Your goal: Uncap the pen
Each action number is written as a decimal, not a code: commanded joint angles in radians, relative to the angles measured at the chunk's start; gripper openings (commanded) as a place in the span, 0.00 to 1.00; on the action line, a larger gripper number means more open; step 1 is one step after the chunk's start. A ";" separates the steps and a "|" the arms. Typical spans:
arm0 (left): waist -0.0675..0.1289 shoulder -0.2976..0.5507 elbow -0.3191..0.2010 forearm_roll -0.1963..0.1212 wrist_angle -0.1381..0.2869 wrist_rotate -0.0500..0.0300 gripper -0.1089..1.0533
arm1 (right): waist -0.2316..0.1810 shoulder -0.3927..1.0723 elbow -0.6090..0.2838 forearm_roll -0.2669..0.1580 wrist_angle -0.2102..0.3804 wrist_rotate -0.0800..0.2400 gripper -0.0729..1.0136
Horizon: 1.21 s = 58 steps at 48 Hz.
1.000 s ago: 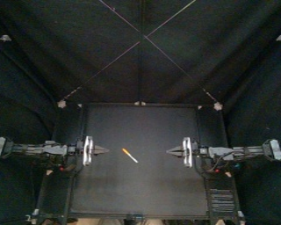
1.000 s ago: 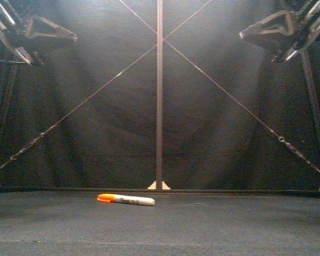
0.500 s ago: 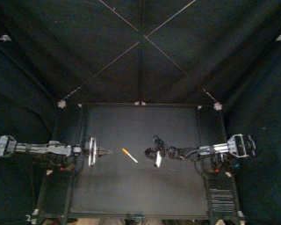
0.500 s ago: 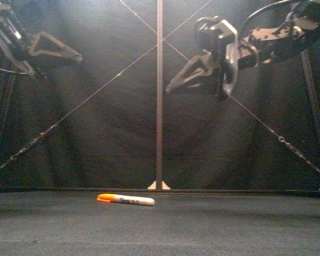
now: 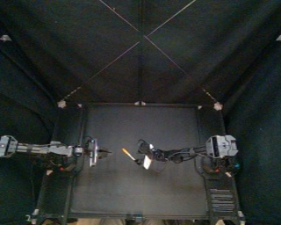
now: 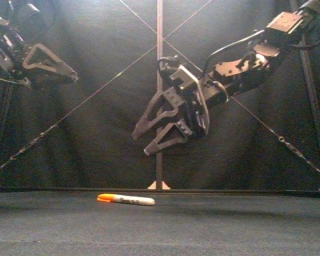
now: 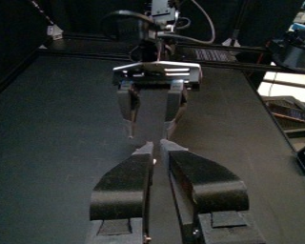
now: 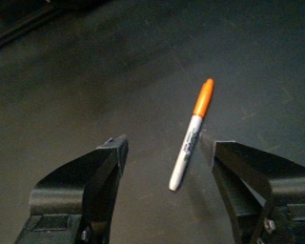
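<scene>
Near the middle of the table (image 5: 119, 193) the pen (image 5: 127, 155) lies flat, its orange cap (image 8: 205, 93) pointing toward 10 o'clock as seen from above. The right gripper (image 6: 149, 140) hangs above the tabletop, jaws spread wide and empty, with the pen low at its 9 o'clock. The left gripper (image 5: 98, 152), jaws together and holding nothing, hovers at the pen's 9 o'clock.

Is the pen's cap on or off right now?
On: the orange cap sits on the end of the white pen lying flat on the table.
</scene>
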 commanded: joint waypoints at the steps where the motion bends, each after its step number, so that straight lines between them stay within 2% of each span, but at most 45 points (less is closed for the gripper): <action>1: 0.003 0.003 -0.015 -0.002 -0.005 0.0015 0.60 | -0.012 0.005 -0.043 0.003 0.035 0.002 0.92; 9: 0.005 0.003 -0.015 -0.002 -0.005 0.0015 0.61 | -0.040 0.049 -0.110 0.003 0.170 0.003 0.92; 17: 0.006 0.003 -0.015 -0.002 -0.005 0.0000 0.61 | -0.052 0.107 -0.179 -0.006 0.258 0.003 0.91; 34: 0.005 0.003 -0.012 -0.002 -0.005 -0.0015 0.61 | -0.080 0.149 -0.222 -0.025 0.308 0.005 0.90; 49: 0.005 0.003 -0.009 -0.002 -0.005 -0.0015 0.61 | -0.081 0.178 -0.235 -0.026 0.357 0.006 0.76; 58: 0.005 0.003 -0.012 -0.002 -0.005 -0.0015 0.61 | -0.078 0.195 -0.241 -0.028 0.394 0.005 0.72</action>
